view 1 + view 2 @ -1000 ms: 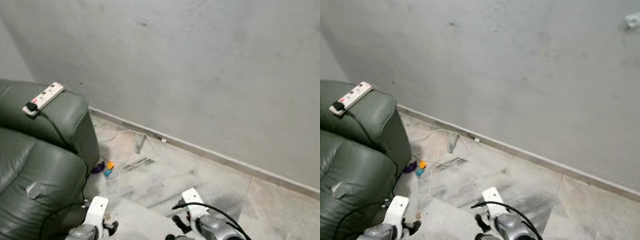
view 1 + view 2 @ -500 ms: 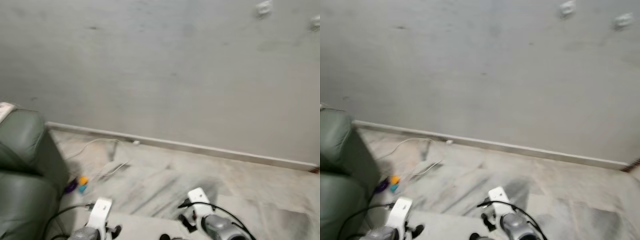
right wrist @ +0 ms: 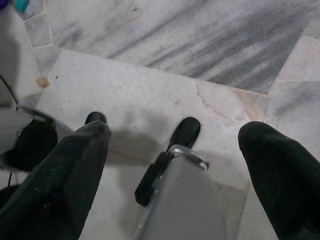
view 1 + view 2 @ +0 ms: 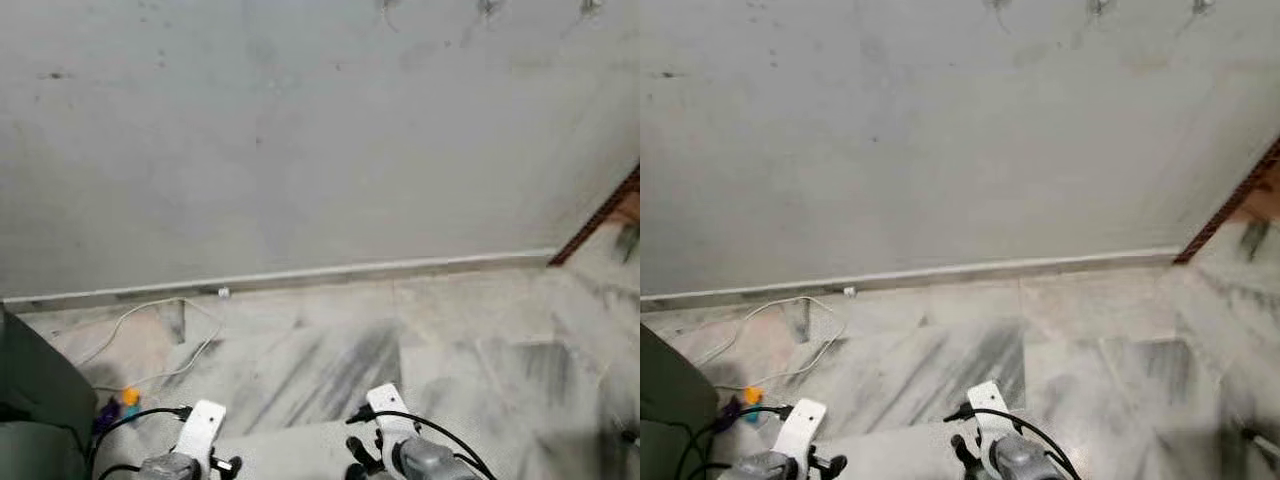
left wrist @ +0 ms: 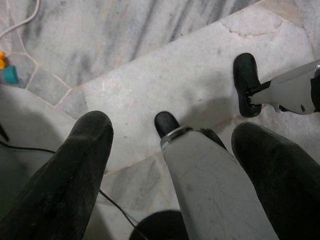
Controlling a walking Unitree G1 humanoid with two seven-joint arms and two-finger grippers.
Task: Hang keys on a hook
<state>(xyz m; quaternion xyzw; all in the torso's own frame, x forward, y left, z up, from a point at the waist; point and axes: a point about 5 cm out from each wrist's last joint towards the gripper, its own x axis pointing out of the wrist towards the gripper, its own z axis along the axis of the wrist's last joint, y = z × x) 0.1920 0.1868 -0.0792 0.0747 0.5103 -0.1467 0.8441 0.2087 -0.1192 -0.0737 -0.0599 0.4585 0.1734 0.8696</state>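
Marble floor open up to skirting; left tool, right tool spread, empty.

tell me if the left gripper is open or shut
Open: the left gripper's two black fingers stand wide apart, with bare marble floor between them.

Grey wall, white cable, perhaps hooks above.
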